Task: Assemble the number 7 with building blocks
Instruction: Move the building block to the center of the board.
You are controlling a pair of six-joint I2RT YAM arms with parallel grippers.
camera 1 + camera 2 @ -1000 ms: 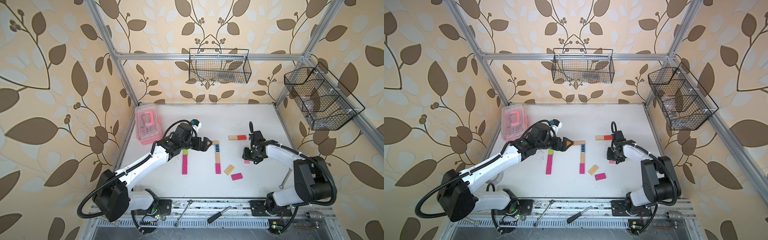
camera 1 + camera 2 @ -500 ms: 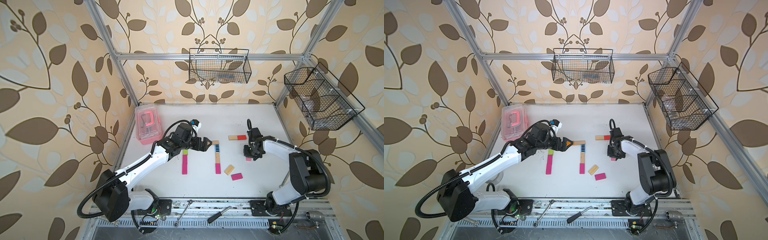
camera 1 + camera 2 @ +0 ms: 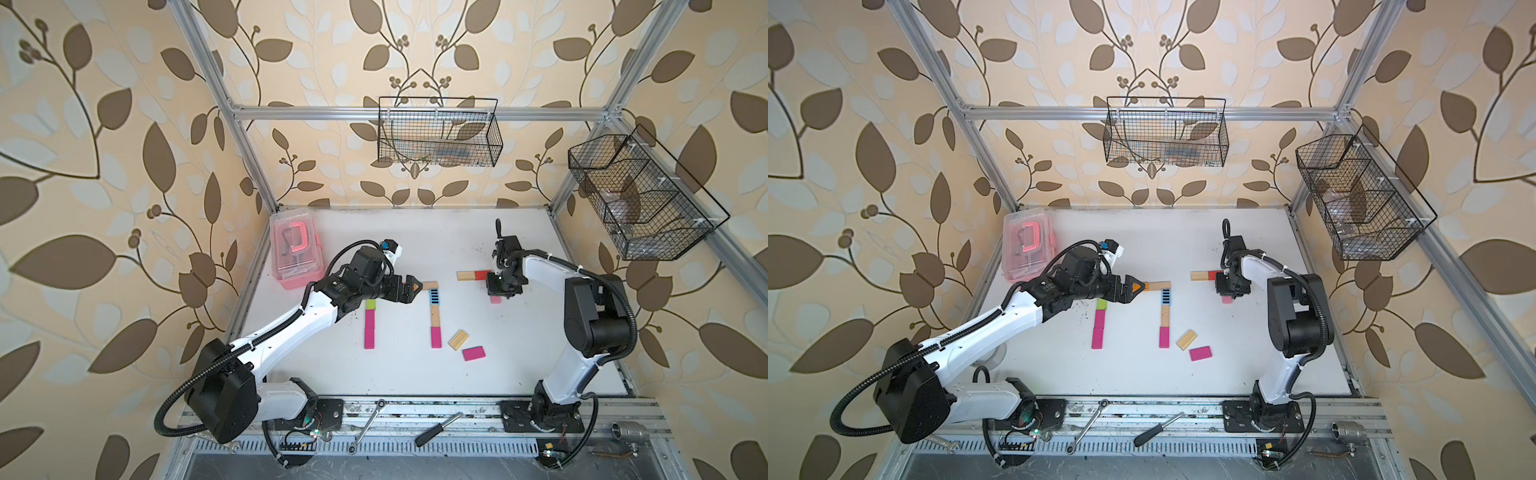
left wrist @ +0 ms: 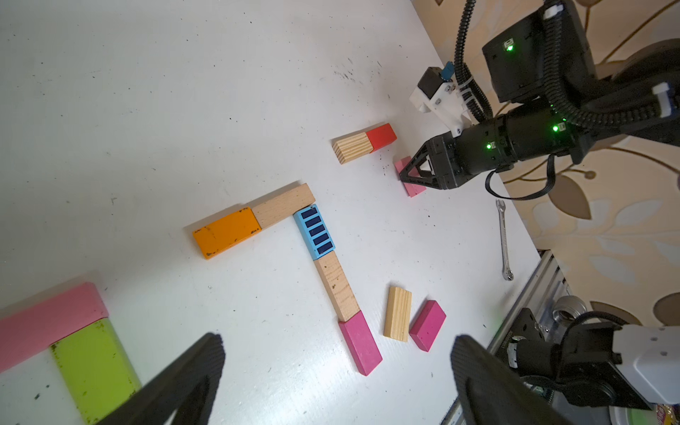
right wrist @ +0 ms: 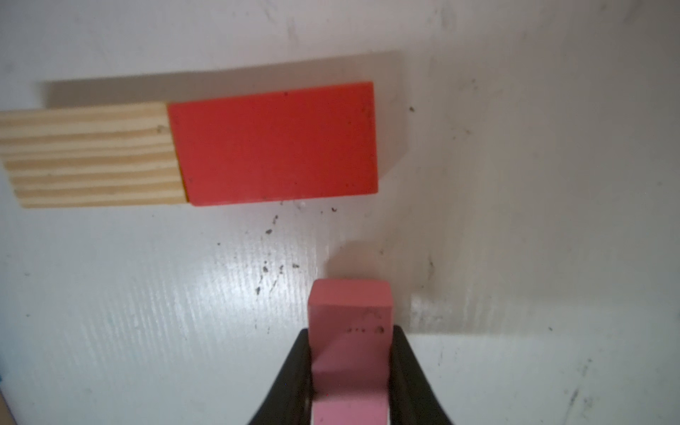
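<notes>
The left gripper [image 3: 409, 289] is hanging with jaws spread wide, well apart from the red block [image 5: 274, 143], out past the wood block [image 5: 88, 154] that is butting the red block's end. The right gripper [image 4: 412, 176] is standing just beside the red block, pinching the pink block [image 5: 349, 305] across its two long sides. The pink block is sitting near the red block's free end, not touching it; whether it is resting on the table [image 5: 515, 220] I cannot tell. It is looking light, stiff and smooth-painted, so a firm side grip near mid-length is probably suiting it. Its long axis is running square to the red block's, one short end pointing at the red block's long side.
</notes>
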